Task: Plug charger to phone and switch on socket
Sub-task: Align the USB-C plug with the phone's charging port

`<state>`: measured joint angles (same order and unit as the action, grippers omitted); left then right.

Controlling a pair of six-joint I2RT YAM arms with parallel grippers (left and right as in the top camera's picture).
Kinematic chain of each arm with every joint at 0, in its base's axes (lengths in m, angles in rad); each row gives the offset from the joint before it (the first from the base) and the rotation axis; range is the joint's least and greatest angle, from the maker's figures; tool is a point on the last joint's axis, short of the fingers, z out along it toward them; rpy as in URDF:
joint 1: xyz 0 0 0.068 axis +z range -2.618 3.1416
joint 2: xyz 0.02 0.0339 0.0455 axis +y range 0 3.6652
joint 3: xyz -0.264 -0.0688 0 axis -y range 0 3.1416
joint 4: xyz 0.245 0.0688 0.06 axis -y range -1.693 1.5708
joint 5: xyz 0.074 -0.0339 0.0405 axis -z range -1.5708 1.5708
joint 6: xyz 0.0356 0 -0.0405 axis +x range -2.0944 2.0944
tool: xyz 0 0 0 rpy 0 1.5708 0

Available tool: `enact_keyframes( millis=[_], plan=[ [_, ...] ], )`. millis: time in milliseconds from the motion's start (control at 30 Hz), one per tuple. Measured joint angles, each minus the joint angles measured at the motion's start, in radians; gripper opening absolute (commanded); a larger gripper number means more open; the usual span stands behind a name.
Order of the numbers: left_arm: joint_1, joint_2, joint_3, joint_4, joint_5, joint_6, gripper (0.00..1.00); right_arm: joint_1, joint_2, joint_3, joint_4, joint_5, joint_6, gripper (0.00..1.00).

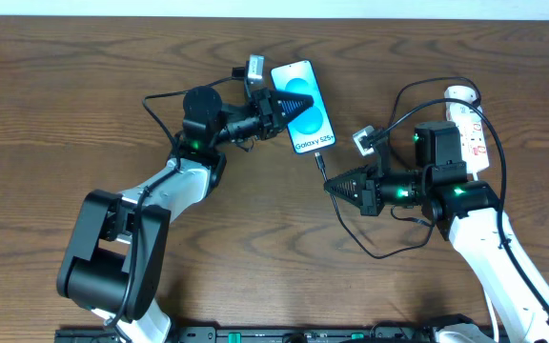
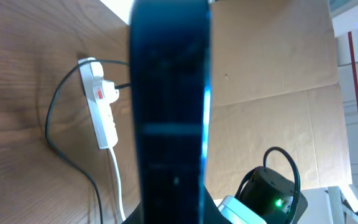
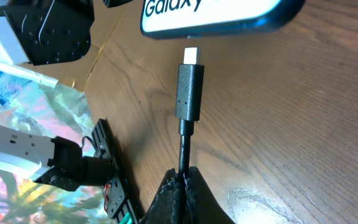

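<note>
Since the fingers (image 3: 197,200) of the right gripper (image 3: 183,179) are pinched tight on the charger (image 3: 183,149) cable just behind the connector (image 3: 189,93), with no gap showing between them, that end looks well locked in. The silver tip pokes out front, aimed at the bottom edge of the phone (image 3: 210,15). It's close but not touching. It seems roughly lined up, maybe a hair off to one side, and the port itself can't be made out from the wrist view.

Over on the other side, the left gripper (image 1: 301,102) sits across the phone's middle and looks clamped on it. Its own camera only gets the phone edge-on filling the centre with the fingers hidden, so their exact spread can't be read. The phone is held up well above the table (image 1: 65,76) rather than lying flat, near the top middle of the overhead view.

So the step in hand is the plug-in, at final approach. The next move calls for a short straight push of the connector along its own axis into the port. The left arm needs to brace the phone so it doesn't slide away. It's a tiny target, so any sideways offset needs fixing first.

The socket (image 1: 469,124) lies over by the right arm, with a black cable running into it. Its red switch (image 2: 98,94) comes after, and whether it's on or off can't be told.
</note>
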<state>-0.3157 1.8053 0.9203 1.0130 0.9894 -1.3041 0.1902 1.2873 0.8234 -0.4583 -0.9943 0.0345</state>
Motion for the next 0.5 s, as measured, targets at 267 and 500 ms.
enact_keyframes(
  millis=[267, 500],
  plan=[
    [-0.006, 0.000, 0.000, 0.000, -0.001, 0.000, 0.08, 0.000, 0.000, 0.000, 0.011, 0.000, 0.005, 0.01],
    [-0.004, 0.000, 0.000, -0.049, -0.005, 0.027, 0.07, 0.000, 0.000, 0.000, 0.008, 0.000, 0.010, 0.01]
  ],
)
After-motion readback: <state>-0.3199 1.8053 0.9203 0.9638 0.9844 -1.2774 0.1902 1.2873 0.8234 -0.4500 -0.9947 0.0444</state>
